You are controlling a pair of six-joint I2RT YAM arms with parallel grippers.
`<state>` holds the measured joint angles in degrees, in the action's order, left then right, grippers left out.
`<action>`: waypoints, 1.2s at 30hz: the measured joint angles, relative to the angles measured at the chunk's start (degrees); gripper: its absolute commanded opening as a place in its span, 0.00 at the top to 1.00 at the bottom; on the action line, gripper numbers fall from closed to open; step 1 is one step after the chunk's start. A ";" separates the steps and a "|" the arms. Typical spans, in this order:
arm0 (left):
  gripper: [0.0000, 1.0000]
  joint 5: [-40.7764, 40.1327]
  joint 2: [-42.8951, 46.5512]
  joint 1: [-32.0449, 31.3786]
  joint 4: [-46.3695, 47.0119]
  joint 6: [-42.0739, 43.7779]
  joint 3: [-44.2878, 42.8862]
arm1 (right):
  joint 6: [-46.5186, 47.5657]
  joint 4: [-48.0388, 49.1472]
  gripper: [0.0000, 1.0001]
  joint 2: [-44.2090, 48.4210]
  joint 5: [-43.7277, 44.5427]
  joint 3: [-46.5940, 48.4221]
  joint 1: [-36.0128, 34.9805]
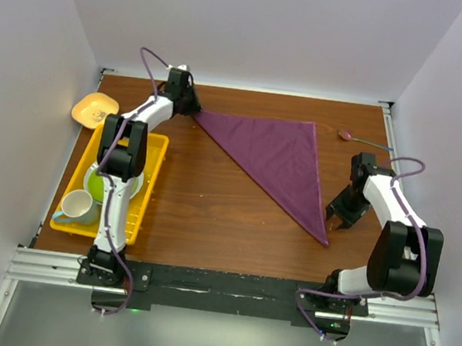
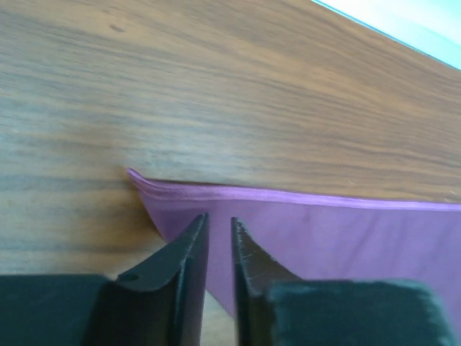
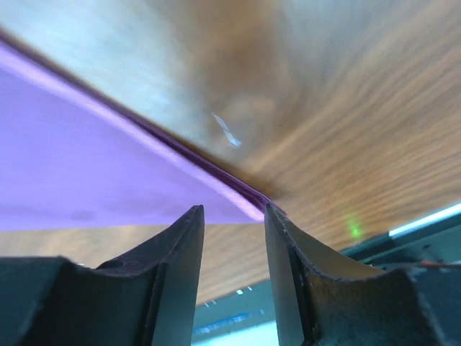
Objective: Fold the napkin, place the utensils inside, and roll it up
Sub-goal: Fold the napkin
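Note:
The plum-purple napkin (image 1: pixel 274 157) lies flat on the wooden table, folded into a triangle. Its corners are at the far left, the far right and the near right. My left gripper (image 1: pixel 194 108) is at the far left corner. In the left wrist view its fingers (image 2: pixel 218 218) stand only a narrow gap apart just above the cloth (image 2: pixel 324 238), holding nothing. My right gripper (image 1: pixel 333 221) is at the near right tip. In the right wrist view it (image 3: pixel 234 209) is open, with the napkin tip (image 3: pixel 86 166) just beyond the fingertips. A spoon (image 1: pixel 348 136) with a purple bowl lies at the far right.
A yellow tray (image 1: pixel 157 144) at the left holds a green plate (image 1: pixel 100 187) and a white cup (image 1: pixel 77 204). A small yellow dish (image 1: pixel 95 109) sits behind the tray. The table's front edge is close behind my right gripper.

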<state>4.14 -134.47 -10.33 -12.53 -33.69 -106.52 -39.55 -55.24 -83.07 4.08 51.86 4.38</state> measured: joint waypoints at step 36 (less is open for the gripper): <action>0.41 28.70 66.53 -7.32 6.12 -5.35 44.74 | 11.41 13.92 0.19 -0.50 1.25 23.76 -5.88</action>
<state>32.84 -67.94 -17.65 -6.42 -39.05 -61.78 -28.14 -41.32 -83.57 5.32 75.61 -1.50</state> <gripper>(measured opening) 0.583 0.805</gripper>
